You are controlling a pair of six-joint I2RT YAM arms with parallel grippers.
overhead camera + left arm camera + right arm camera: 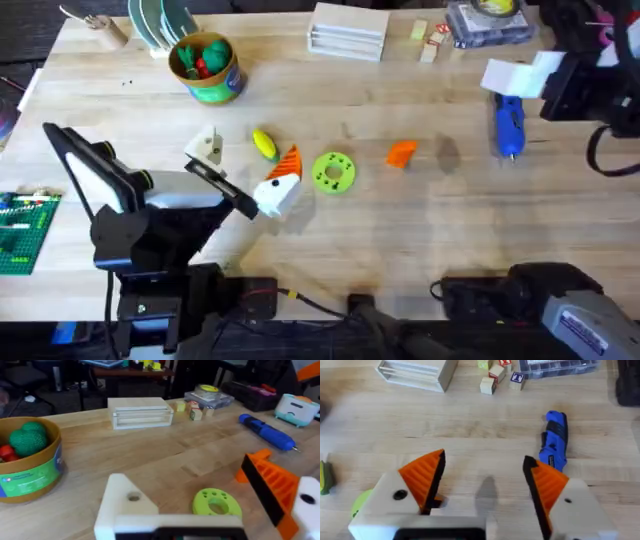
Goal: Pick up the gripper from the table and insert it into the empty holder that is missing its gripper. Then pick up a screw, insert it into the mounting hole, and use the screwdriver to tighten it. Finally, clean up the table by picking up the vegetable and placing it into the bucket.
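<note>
Centrally, small orange wedge gripper (401,152), loose, triangular

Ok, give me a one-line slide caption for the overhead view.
Left tool open near the vegetable, orange gripper piece loose mid-table, screwdriver far right, bucket back left.

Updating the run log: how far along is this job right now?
Nothing looks done. The small loose orange plastic wedge gripper lies on the table, and the plain white wedge-shaped plastic holder has no orange piece. In hand: nothing; left gripper and right gripper are open. Left: insertion, screw, tightening with the bright blue pen-shaped screwdriver, then the small yellow toy vegetable into the round green bucket.
</note>
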